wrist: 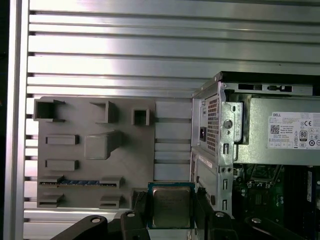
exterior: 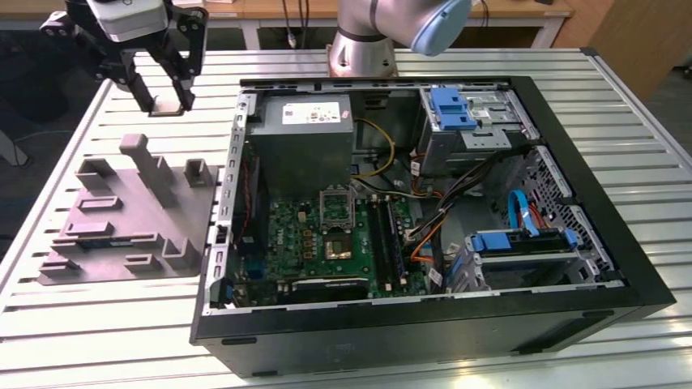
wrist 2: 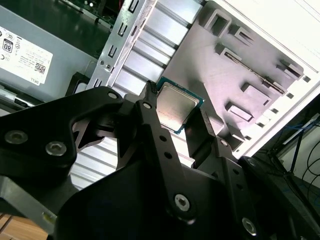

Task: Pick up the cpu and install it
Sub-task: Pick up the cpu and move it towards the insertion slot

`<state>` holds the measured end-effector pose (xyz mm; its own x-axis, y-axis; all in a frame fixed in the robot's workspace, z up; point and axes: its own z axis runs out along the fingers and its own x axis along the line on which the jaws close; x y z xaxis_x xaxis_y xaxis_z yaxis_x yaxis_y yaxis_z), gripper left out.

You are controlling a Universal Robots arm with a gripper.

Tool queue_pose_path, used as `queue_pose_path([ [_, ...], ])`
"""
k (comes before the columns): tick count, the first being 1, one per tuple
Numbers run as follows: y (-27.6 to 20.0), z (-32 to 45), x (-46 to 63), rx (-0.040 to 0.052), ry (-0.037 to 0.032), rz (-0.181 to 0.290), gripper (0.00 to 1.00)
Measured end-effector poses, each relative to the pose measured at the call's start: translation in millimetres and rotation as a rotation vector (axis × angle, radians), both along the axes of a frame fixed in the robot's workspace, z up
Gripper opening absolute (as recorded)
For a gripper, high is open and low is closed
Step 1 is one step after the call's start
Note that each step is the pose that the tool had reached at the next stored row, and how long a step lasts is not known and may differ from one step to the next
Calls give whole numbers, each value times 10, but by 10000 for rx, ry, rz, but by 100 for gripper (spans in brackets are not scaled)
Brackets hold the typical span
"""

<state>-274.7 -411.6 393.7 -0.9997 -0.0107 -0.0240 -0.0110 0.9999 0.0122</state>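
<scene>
- A slatted metal table [exterior: 97, 324] is carrying everything; on the exterior view's left, a matt grey moulded tray [exterior: 119, 231] with raised blocks and pockets is lying flat on the ribbed aluminium.
- Above that tray the gripper [exterior: 162, 102] is hanging in the air; its 2 black fingers are clamping the cpu [wrist: 171, 206] by opposite edges.
- Both wrist views are showing the chip held clear of tray and table; it is a small flat square with a dull brushed-metal lid and a thin green rim.
- As I am judging it, the pick-up is looking done; the install is not yet done.
- Further right a black computer case [exterior: 433, 332] is lying open; inside are sitting a grey sheet-metal power box [exterior: 308, 142] and a green board [exterior: 297, 239].
- The board's dark square socket [exterior: 339, 245] is sitting well apart from the chip.
- Seating is probably calling for a level chip, squared to the socket and lowered gently; the contacts are likely fragile.
</scene>
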Motion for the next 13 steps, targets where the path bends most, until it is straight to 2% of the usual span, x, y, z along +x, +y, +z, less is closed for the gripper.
queue_pose_path([
  [13, 0, 0, 84, 0, 0, 0, 47],
])
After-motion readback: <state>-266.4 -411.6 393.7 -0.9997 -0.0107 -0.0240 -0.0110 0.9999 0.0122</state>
